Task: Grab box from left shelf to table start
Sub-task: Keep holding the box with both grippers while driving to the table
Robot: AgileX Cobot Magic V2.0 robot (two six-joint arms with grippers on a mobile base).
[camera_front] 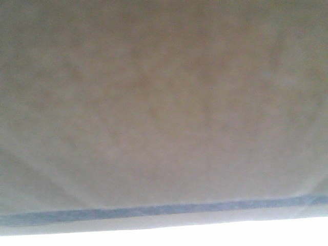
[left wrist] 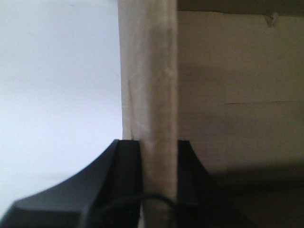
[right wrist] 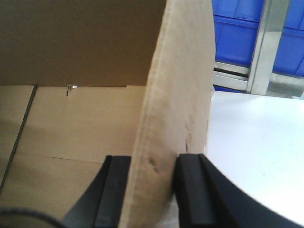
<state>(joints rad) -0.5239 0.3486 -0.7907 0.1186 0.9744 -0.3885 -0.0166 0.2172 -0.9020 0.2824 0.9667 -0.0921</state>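
left gripper [left wrist: 158, 151] — closed on a cardboard wall of the box [left wrist: 151, 71], one finger set each side | right gripper [right wrist: 153, 164] — closed likewise on a wall

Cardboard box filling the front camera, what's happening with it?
The robot holds an open cardboard box with both arms. The left pincer is clamped on one side wall and the right pincer on another, each with a finger inside and a finger outside. A white table lies beside it, with blue bins on a metal shelf behind. Whether the box rests on the table cannot be told.
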